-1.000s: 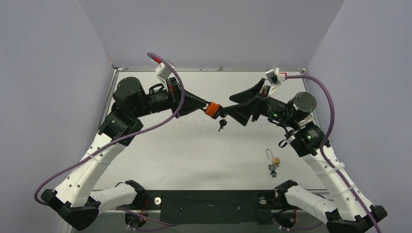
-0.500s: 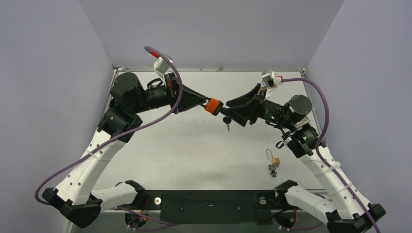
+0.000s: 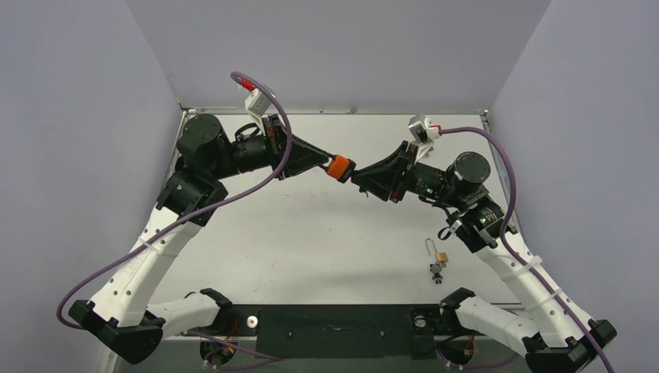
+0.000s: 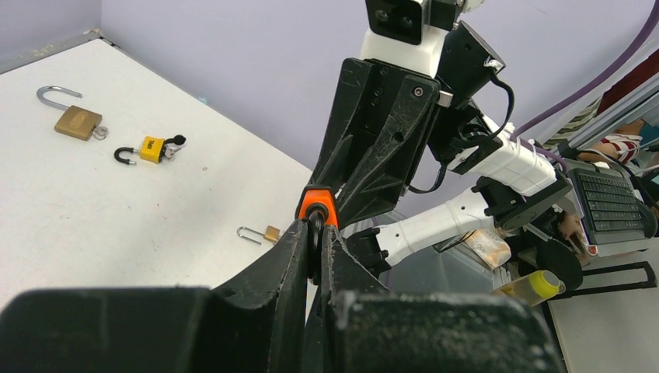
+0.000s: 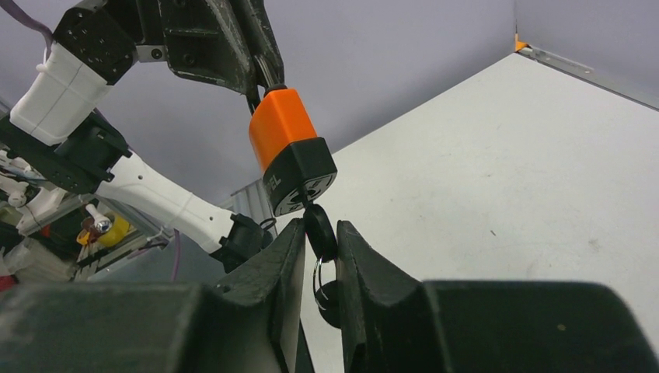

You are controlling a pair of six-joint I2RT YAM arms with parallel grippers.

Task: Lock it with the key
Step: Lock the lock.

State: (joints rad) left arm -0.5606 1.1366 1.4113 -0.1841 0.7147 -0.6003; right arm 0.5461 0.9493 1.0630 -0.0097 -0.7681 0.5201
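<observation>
Right gripper (image 5: 322, 242): fingers closed to a narrow gap, black key (image 5: 320, 227) pinched by its head between them. A key ring (image 5: 319, 281) is seen hanging below the head, inside the gap. The key head is held directly under the black keyway face of the orange padlock (image 5: 284, 141). The blade is hidden between head and lock face, so insertion depth cannot be told.

Left gripper (image 4: 315, 235): fingers nearly closed, clamped on the padlock's black shackle, with the orange body pointing away from the fingers. Whether the shackle is seated cannot be told, as it is covered by the fingertips.

In the top view both grippers are met nose to nose in mid-air above the far middle of the table (image 3: 311, 249), padlock between them. The left wrist view past the padlock is largely blocked by the right gripper's body.

Other items on the table:
- small brass padlock (image 3: 441, 256), shackle open, keys attached, near right, well apart from both grippers
- larger brass padlock (image 4: 76, 120), shackle open, seen only in the left wrist view
- yellow padlock (image 4: 151, 148), near the larger brass one, not touching
</observation>
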